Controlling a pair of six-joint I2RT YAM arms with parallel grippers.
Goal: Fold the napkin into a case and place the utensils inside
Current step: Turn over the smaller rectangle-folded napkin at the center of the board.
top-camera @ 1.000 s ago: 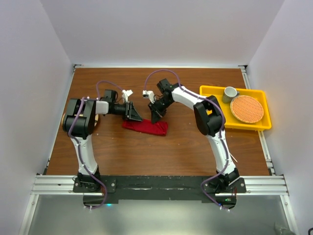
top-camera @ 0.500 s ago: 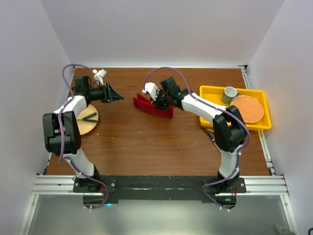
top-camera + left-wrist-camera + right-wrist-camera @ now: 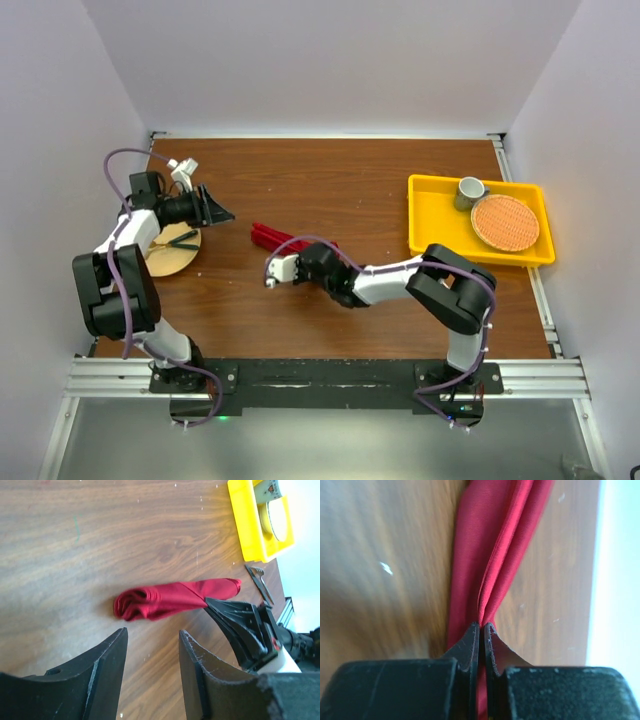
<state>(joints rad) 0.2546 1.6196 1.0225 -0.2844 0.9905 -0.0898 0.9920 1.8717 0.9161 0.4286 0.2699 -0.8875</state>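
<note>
White walls close round a brown wooden table (image 3: 330, 180) on three sides. At the far left a round wooden board (image 3: 160, 262) lies near the table's edge, with a thin dark item (image 3: 183, 238) on it that is too small to name. Above the board the left gripper (image 3: 215, 210) hangs over bare wood. Its two fingers (image 3: 107, 665) stand spread apart with nothing between them, and it points towards the napkin (image 3: 272, 235), which is well apart from it.

The napkin sits left of the table's middle as a narrow, bunched, deep-red roll. In the left wrist view its layered left end rests on the wood. The right gripper (image 3: 308, 252) comes at it from the near side and is pressed together on the cloth close to its right end. The right wrist view shows the fingertips (image 3: 470, 637) pinching a fold of red fabric.

Right of that arm, in the left wrist view, slim silver utensils (image 3: 257, 577) lie on the table between the right gripper and the yellow tray (image 3: 430, 235). The tray at the right edge holds a grey cup (image 3: 471, 189) and a round bowl with an orange pattern.
</note>
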